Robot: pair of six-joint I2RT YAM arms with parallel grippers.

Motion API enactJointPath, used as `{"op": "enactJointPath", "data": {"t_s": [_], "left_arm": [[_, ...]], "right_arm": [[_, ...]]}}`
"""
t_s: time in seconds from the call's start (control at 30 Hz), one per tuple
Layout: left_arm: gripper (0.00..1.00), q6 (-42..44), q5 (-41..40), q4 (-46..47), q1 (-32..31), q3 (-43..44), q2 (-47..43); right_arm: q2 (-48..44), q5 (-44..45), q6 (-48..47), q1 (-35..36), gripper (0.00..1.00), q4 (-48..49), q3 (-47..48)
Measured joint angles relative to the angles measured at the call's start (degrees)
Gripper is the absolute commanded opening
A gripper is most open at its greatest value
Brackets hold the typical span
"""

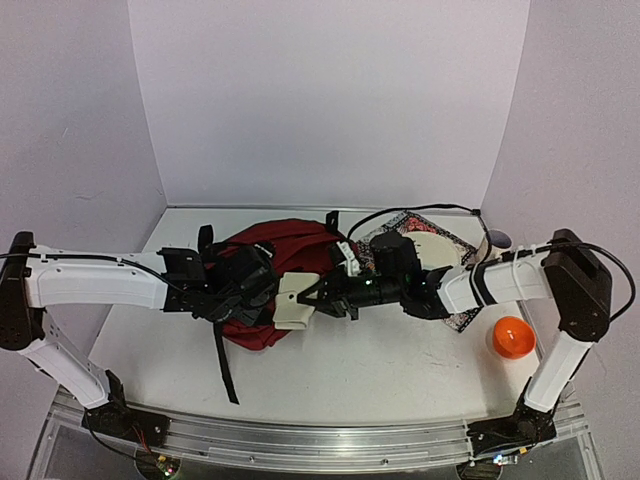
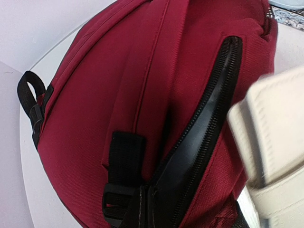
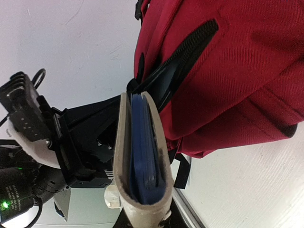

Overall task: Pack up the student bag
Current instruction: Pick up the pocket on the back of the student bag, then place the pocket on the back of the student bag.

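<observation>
The beige case, pinched in my right jaws, is not yet inside the student bag just ahead; my left jaws are pressed together.

Pale lilac walls enclose a white table on three sides.

An orange, rounded object sits at the right edge of the white table, near a flat piece patterned in black, white and red that bears a cream shape; a small round item lies in the far right corner
</observation>
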Motion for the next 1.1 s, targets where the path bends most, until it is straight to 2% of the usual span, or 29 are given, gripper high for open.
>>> {"op": "enactJointPath", "data": {"t_s": [0.33, 0.73, 1.1], "left_arm": [[0.0, -0.18, 3.48, 1.97, 0.48, 0.0, -4.21], [0.0, -0.15, 8.69, 3.58, 1.11, -1.22, -7.27], [0.0, -0.38, 14.44, 5.74, 1.17, -2.34, -8.26]], "right_arm": [[7.14, -2.72, 9.31, 1.42, 0.0, 7.61, 2.38], [14.34, -6.41, 22.05, 0.73, 0.0, 22.11, 3.56], [14.59, -2.81, 25.87, -1.08, 0.0, 25.47, 2.91]]}}
